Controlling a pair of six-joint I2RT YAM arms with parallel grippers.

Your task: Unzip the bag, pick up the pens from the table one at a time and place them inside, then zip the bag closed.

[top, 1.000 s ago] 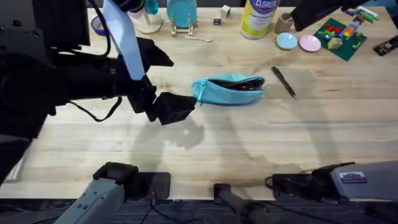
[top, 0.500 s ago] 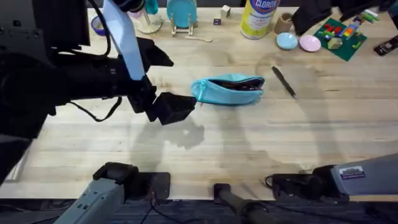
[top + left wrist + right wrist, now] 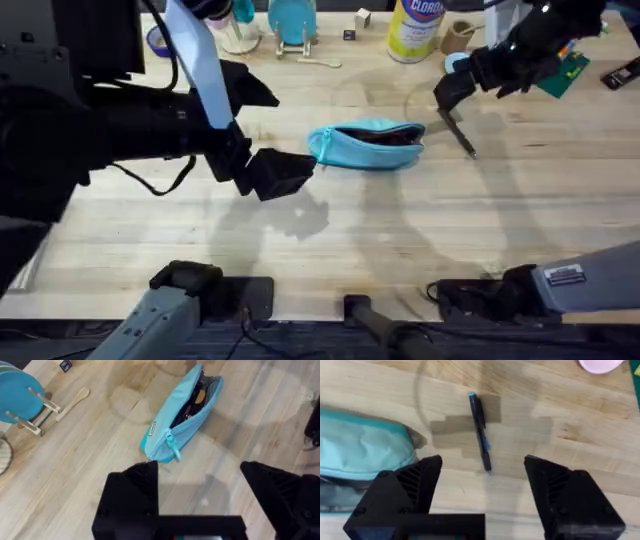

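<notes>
Bag (image 3: 368,143) lies near the middle of the bench (image 3: 420,240), a light blue pouch stretched lengthwise with its zipper open along the top, showing dark things inside. In the left wrist view the bag (image 3: 181,416) shows its zipper pull hanging at the closed end, and a pale wooden spoon (image 3: 73,403) lies well apart from it beside a blue dish rack (image 3: 22,397).

One pen (image 3: 457,132) lies on the bare wood just beside the bag's right end, not touching it. In the right wrist view the pen (image 3: 480,432) lies between the two black fingers, its blue-tipped end pointing away from the camera, with the bag's edge (image 3: 365,452) off to one side.

The right pincer (image 3: 452,95) hangs over the pen with its fingers wide apart, holding nothing. The left pincer (image 3: 268,172) sits just left of the bag's closed end, its fingers also spread and empty. A yellow bottle (image 3: 414,28) and small round dishes stand along the far edge of the bench.
</notes>
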